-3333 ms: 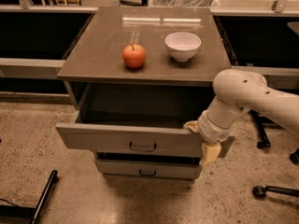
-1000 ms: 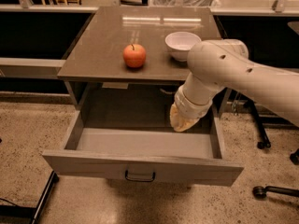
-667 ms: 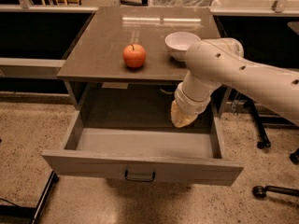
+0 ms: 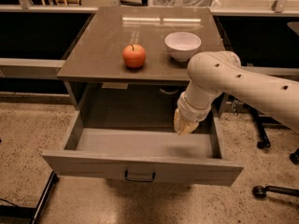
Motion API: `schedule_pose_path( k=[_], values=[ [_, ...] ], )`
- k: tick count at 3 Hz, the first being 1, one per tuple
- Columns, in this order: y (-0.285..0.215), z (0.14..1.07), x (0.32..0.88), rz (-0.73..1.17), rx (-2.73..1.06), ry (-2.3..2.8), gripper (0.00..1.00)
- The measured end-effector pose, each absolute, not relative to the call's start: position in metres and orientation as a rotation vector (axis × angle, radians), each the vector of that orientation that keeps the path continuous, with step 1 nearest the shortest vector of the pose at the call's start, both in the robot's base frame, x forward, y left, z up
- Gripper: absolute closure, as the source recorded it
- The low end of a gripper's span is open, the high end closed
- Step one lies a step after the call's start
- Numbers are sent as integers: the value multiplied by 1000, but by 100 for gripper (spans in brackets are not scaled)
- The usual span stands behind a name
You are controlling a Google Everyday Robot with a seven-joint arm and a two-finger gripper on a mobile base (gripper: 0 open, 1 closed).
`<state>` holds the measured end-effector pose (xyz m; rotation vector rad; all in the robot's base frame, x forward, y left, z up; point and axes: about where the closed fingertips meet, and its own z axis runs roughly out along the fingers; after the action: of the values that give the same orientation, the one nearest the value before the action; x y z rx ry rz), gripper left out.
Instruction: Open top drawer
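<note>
The top drawer (image 4: 140, 167) stands pulled far out toward the camera, its plain grey inside showing and nothing in it. A small dark bar handle (image 4: 139, 177) sits at the centre of its front. My gripper (image 4: 183, 124) hangs at the end of the white arm, above the drawer's back right part and just under the cabinet top's edge. It touches neither the handle nor the drawer front. The lower drawers are hidden under the open one.
A red apple (image 4: 134, 56) and a white bowl (image 4: 182, 45) stand on the grey cabinet top (image 4: 103, 41). Chair legs and castors (image 4: 266, 189) are on the speckled floor at the right. A dark bar (image 4: 37, 204) lies on the floor at the lower left.
The drawer went from partly open to fully pulled out. The gripper left the drawer's right front corner, rose over the drawer's back right, and has since shifted slightly right.
</note>
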<state>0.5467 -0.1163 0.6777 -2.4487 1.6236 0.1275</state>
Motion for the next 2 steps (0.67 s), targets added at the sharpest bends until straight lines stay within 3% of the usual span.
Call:
schedule_pose_path(
  k=[2],
  values=[
    [-128, 642, 493, 463, -2396, 1732, 100]
  ],
)
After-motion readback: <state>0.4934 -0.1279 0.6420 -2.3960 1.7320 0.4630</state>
